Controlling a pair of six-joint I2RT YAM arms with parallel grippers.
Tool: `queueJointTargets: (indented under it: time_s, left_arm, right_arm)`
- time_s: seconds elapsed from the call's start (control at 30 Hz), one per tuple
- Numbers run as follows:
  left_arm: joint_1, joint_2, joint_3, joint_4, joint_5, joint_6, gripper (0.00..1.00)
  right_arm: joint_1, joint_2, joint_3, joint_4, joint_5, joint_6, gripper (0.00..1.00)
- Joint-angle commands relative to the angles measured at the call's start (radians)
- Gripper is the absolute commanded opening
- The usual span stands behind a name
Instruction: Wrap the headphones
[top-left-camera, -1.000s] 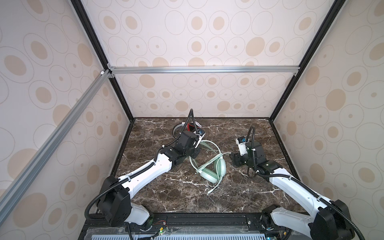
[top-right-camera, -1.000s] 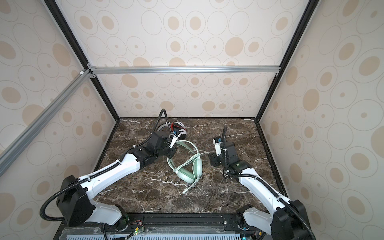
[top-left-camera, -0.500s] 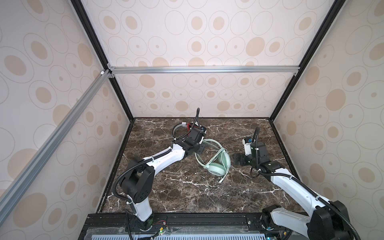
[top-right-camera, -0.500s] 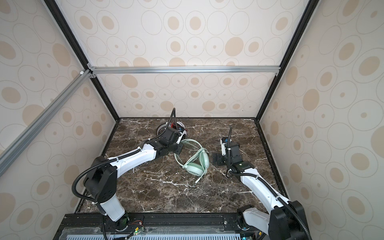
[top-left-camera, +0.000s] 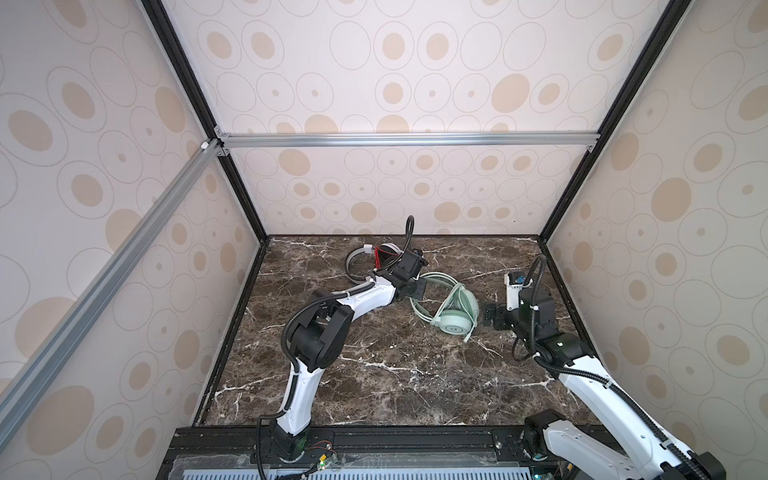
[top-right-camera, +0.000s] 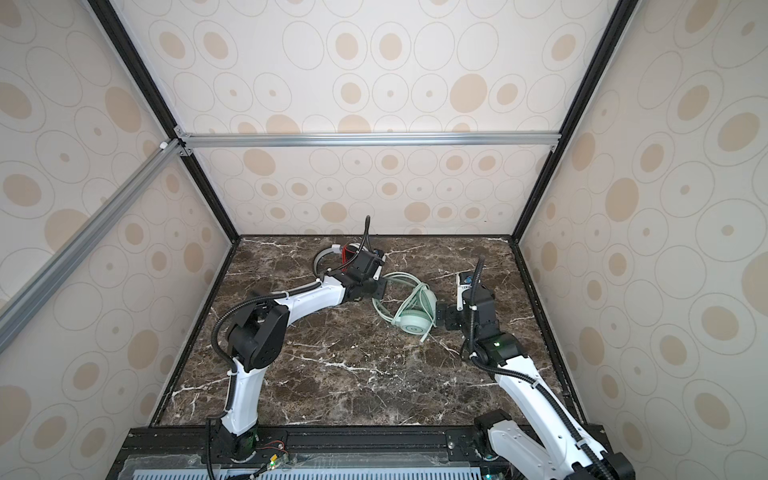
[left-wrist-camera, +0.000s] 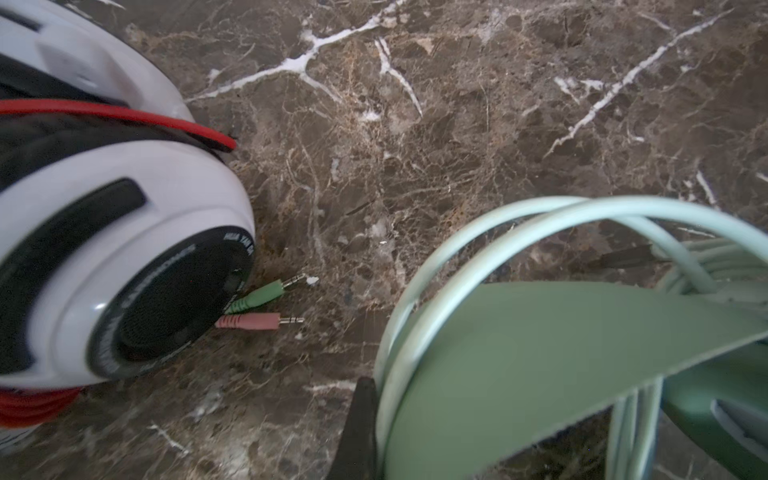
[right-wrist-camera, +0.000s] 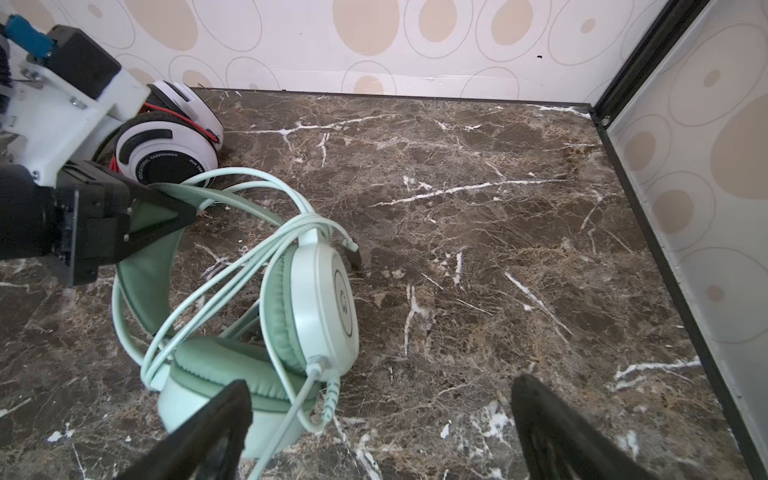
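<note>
Plugs (left-wrist-camera: 249, 321) between white headset (left-wrist-camera: 124, 249) and green headset (left-wrist-camera: 540, 353)

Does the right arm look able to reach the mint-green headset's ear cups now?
Probably yes: the open right tool sits just beside the mint-green headset's ear cups, nothing between; the left tool grips only the headband.
</note>
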Motion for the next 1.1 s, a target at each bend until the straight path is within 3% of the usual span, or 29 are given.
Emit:
queueJointTargets:
  time_s: [0.0,0.27,0.43,0.67,1.07]
  left_arm:
    - [0.004,0.019,0.099,0.053,0.028,-0.081,0.00]
    - [0.004,0.118,0.170,0.054,0.000,-0.105,0.00]
    - [0.001,0.149,0.183,0.057,-0.007,-0.112,0.06]
    - [0.000,0.126,0.159,0.068,-0.030,-0.111,0.34]
    - [-0.021,0.022,0.163,0.008,-0.083,-0.041,0.74]
  right_arm:
    - [-0.005,0.001,0.003,-0.017,0.005,0.004,1.00]
    - [-0.005,-0.016,-0.004,-0.012,0.008,0.012,1.00]
    - [-0.004,-0.049,-0.007,-0.007,0.018,0.011,1.00]
    - [-0.005,-0.070,-0.013,-0.005,0.018,0.014,1.00]
    - [-0.005,-0.105,-0.017,-0.036,0.026,0.037,1.00]
